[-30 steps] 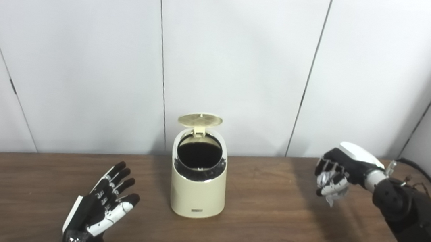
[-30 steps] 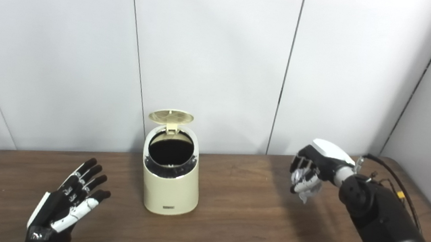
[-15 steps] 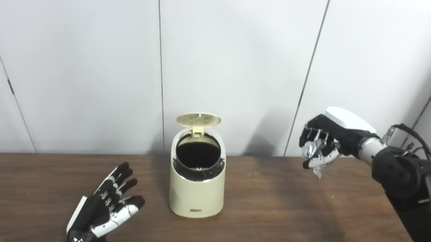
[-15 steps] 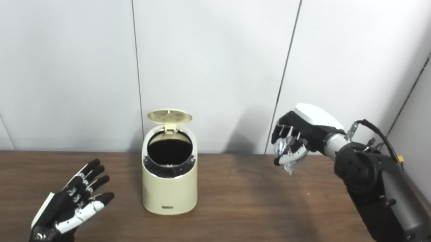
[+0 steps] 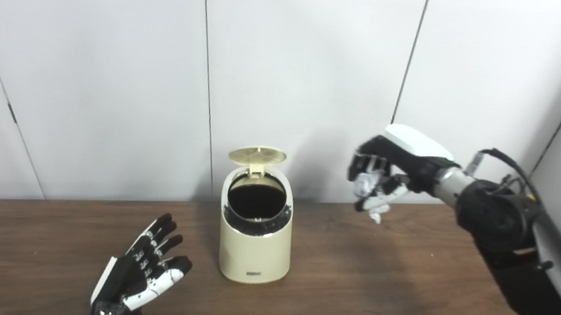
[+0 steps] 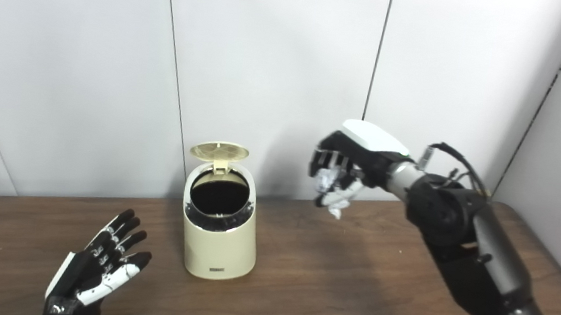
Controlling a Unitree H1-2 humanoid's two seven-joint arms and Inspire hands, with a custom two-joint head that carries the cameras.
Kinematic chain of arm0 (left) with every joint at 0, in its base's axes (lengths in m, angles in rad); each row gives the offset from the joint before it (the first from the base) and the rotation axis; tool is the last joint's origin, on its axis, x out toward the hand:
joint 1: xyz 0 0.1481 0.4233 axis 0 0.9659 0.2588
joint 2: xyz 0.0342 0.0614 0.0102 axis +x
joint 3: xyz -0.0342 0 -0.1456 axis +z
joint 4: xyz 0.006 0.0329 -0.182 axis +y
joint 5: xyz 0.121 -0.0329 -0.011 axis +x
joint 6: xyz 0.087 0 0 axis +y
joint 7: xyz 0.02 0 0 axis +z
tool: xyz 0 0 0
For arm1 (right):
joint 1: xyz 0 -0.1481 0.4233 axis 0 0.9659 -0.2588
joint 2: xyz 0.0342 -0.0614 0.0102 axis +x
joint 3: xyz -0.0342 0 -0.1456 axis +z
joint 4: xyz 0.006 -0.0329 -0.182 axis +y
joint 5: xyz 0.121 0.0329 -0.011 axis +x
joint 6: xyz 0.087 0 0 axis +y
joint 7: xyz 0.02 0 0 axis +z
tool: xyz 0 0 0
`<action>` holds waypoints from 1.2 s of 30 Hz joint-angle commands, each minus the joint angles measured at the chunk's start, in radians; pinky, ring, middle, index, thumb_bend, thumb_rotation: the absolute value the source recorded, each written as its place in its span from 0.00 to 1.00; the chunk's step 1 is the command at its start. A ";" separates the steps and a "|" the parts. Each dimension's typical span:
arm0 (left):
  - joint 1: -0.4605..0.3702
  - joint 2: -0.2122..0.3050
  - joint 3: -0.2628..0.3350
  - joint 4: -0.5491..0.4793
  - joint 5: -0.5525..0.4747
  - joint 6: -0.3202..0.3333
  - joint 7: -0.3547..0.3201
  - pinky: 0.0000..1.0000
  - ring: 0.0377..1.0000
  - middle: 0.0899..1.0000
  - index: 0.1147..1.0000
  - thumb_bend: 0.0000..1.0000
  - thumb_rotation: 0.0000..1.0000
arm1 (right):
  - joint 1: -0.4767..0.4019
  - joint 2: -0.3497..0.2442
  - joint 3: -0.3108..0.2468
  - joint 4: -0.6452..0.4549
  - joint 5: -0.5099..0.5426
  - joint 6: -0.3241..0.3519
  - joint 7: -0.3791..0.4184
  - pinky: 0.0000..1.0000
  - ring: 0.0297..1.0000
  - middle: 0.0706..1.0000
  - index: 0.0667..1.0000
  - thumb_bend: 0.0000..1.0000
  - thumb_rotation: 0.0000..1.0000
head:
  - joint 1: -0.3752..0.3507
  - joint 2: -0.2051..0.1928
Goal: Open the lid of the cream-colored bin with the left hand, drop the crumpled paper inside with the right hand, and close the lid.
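The wooden tabletop (image 5: pixel 349 292) reaches the white wall panels (image 5: pixel 312 66) behind. The cream-colored bin (image 5: pixel 254 244) stands near the middle, its lid (image 5: pixel 257 155) raised. The right robot hand (image 5: pixel 381 177), raised to its right, is clamped on the crumpled paper (image 5: pixel 365 184). The left robot hand (image 5: pixel 140 276) rests spread, holding nothing.

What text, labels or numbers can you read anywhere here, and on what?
Bin: one small dark label low on its front, too small and blurred to read.
Lid, paper, left hand, right hand, table and wall: no text visible.
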 commanded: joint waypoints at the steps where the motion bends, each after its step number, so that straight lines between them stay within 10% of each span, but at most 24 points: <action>1: -0.041 -0.003 -0.003 -0.006 0.013 -0.046 0.003 0.75 0.89 0.92 0.96 0.67 0.11 | -0.072 -0.002 -0.012 -0.046 0.000 0.002 -0.003 0.40 0.42 0.45 0.45 0.50 0.00 | 0.002 0.001; 36: -0.058 -0.037 -0.022 0.018 0.061 -0.064 0.034 0.77 0.88 0.91 0.94 0.71 0.14 | -0.068 0.268 0.004 0.008 -0.020 0.043 -0.128 0.41 0.41 0.46 0.44 0.52 0.00 | 0.048 0.000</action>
